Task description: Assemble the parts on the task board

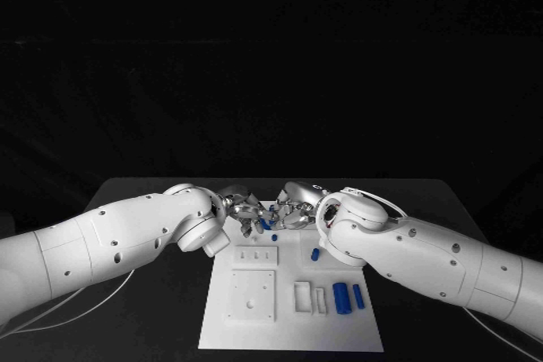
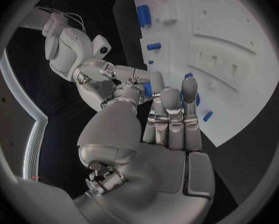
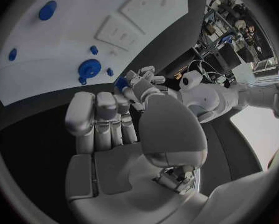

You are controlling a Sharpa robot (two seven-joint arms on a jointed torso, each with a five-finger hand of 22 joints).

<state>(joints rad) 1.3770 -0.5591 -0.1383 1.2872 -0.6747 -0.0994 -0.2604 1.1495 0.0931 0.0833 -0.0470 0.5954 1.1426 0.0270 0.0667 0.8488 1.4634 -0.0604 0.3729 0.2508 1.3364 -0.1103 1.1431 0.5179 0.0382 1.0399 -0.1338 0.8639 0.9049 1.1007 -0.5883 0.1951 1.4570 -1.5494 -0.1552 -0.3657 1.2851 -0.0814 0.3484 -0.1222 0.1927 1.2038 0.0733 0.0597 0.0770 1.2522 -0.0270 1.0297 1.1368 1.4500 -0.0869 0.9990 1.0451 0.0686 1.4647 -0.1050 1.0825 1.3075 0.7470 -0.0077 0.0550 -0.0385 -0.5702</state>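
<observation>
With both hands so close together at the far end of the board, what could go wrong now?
1. The left hand and right hand nearly touch over the task board; their fingers could collide.
2. A small blue part sits between them; whether either holds it is unclear, so it may drop.

My two white arms reach in from either side and meet at the middle. My left robot hand [image 1: 240, 207] and right robot hand [image 1: 297, 209] sit close together, fingertips facing each other. On both, the fingers are curled inward; what they grip I cannot tell.
</observation>
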